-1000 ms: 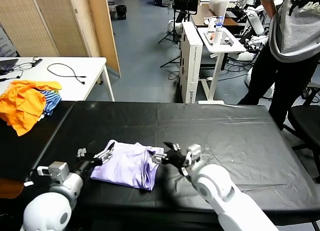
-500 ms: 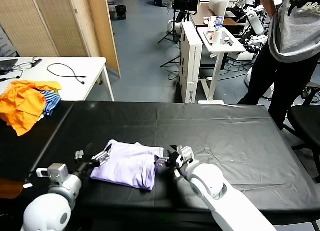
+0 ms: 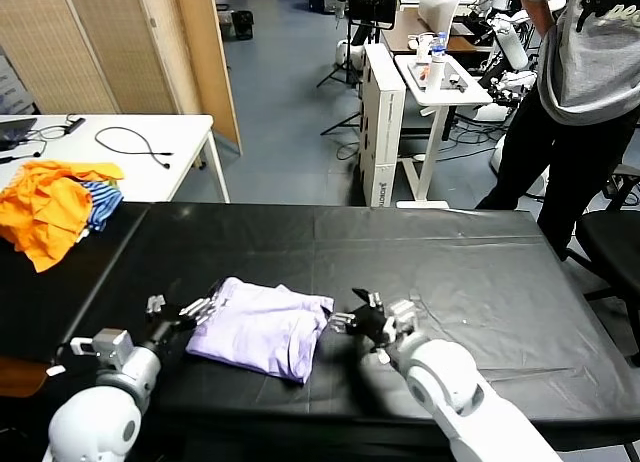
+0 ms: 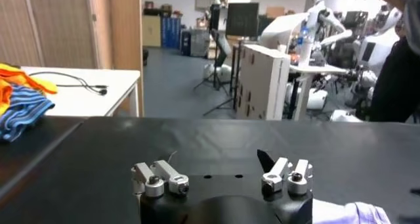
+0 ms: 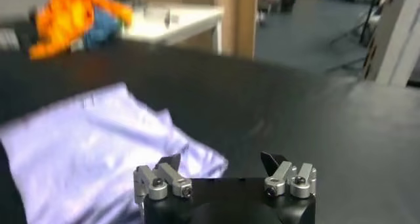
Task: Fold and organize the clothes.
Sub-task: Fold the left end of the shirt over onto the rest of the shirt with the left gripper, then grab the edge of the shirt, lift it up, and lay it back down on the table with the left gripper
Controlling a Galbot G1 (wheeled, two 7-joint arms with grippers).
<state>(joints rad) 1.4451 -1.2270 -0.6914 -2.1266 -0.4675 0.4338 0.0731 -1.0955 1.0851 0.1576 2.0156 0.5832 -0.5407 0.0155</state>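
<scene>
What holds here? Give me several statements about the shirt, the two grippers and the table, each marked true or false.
1. The lavender shirt lies folded on the black table. True.
2. The right gripper clamps the shirt. False: its fingers are open, just beside the shirt's edge.
3. The left gripper is open. True.
4. The orange clothes sit on top of the shirt. False: they lie far off, at the table's left corner.
</scene>
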